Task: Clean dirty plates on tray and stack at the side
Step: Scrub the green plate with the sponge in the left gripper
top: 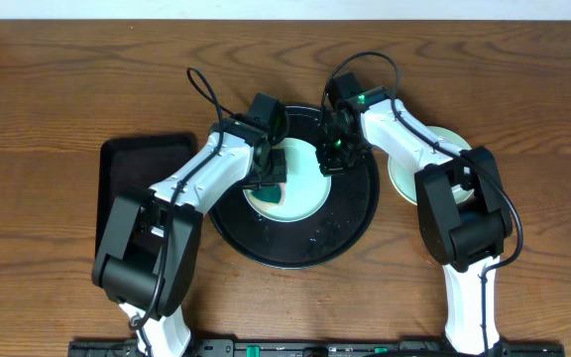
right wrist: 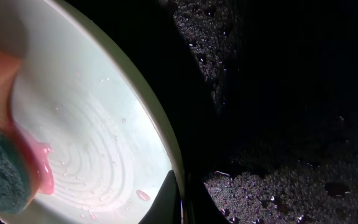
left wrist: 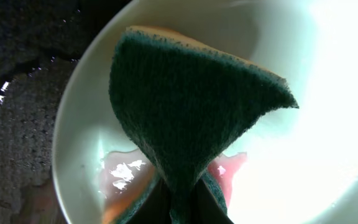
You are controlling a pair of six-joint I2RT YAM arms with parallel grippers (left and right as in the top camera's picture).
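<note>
Two robot arms work over a wooden table, both reaching into the round black tray at its centre. The tray's surface is beaded with water. A smaller rectangular tray lies on the table to the left, just beside the round one and under the left arm.

A pale mint plate lies face up inside the round tray, left of its middle, with black tray showing all round it. A second plate, pale yellowish, sits on the table just right of the tray, partly hidden under the right arm. Whether others are stacked with it cannot be told.

The left gripper is clamped on a sponge, dark green scouring side toward the wrist camera and an orange layer behind. The sponge is pressed down onto the plate's left part. The right gripper is at the plate's far right rim. In the right wrist view its fingers appear closed on that rim, one either side.

A thin pink-red smear of wet residue pools on the plate beside the sponge, with a few droplets nearby.
</note>
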